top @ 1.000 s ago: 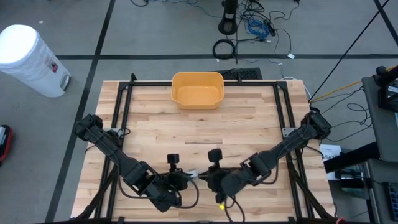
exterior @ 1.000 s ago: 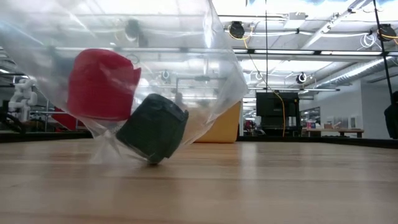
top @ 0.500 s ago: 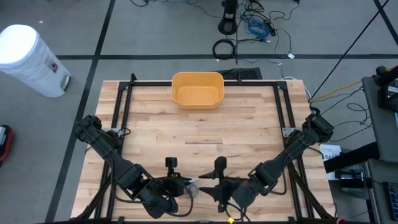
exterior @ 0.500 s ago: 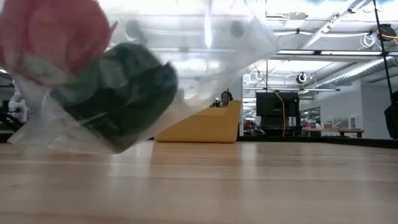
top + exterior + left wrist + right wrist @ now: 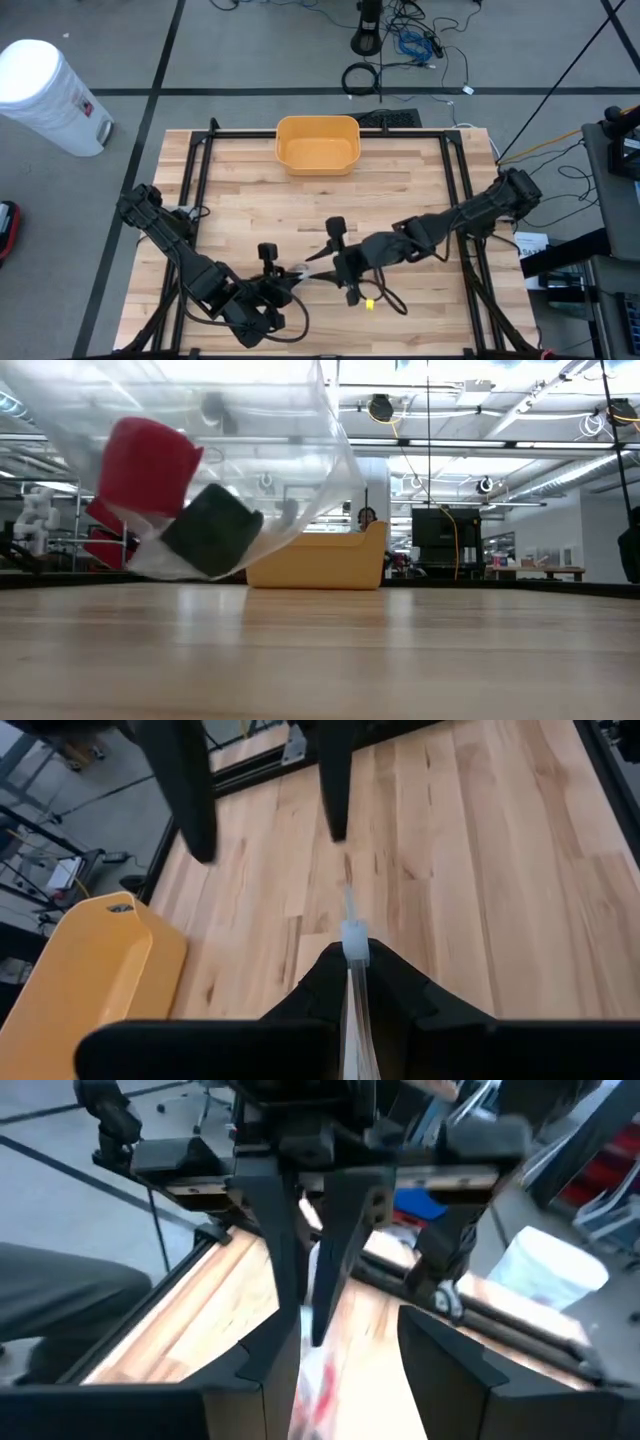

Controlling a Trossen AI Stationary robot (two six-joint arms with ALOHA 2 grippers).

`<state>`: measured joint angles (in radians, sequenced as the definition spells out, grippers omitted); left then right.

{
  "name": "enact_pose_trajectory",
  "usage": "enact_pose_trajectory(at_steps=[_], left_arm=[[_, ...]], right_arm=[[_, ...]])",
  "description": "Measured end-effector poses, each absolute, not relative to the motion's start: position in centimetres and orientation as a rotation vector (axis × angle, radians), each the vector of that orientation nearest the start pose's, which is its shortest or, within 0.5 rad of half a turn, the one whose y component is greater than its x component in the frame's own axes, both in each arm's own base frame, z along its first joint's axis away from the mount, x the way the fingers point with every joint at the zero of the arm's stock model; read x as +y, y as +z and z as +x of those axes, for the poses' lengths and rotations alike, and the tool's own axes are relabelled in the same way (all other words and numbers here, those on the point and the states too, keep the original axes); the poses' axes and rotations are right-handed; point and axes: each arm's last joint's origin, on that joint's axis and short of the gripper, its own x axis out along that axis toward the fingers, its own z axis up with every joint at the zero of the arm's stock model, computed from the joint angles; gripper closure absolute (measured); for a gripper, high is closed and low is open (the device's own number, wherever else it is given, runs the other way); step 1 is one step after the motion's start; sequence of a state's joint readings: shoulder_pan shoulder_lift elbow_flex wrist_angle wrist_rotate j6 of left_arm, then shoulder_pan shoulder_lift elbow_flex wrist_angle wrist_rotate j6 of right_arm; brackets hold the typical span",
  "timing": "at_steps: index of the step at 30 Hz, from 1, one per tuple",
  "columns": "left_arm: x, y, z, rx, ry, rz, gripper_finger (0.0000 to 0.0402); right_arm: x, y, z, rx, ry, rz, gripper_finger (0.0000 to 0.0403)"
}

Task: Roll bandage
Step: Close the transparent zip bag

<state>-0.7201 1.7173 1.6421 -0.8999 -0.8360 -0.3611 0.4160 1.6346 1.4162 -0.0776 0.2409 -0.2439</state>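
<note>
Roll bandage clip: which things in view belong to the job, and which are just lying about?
In the job: plastic bag, pinched by the left end effector; red roll and dark roll inside it; right end effector, open, by the bag.
Lying about: yellow tub at the table's far edge; white bin and cables on the floor.

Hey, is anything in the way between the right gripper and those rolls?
Yes. The red roll and the dark roll sit inside a clear plastic bag, so its film lies around them. The left gripper pinches the bag's edge, and the right gripper is open close by.
</note>
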Motion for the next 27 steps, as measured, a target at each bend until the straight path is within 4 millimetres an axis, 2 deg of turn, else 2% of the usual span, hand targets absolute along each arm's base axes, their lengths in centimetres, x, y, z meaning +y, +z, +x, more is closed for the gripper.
enact_pose_trajectory(at_steps=[6, 12, 16, 27], left_arm=[[-21.5, 33.4, 28.5, 0.65, 0.251, 0.316, 0.0373], [-21.5, 33.4, 28.5, 0.659, 0.242, 0.277, 0.0373], [-21.5, 33.3, 28.5, 0.668, 0.228, 0.27, 0.0373], [-21.5, 33.3, 28.5, 0.669, 0.226, 0.268, 0.0373]], right_arm=[[16.1, 32.5, 35.8, 0.307, 0.233, -0.341, 0.025], [17.2, 32.2, 35.4, 0.31, 0.131, -0.378, 0.025], [17.4, 32.3, 35.3, 0.306, 0.125, -0.371, 0.0255], [17.3, 31.5, 36.2, 0.304, 0.118, -0.377, 0.0347]])
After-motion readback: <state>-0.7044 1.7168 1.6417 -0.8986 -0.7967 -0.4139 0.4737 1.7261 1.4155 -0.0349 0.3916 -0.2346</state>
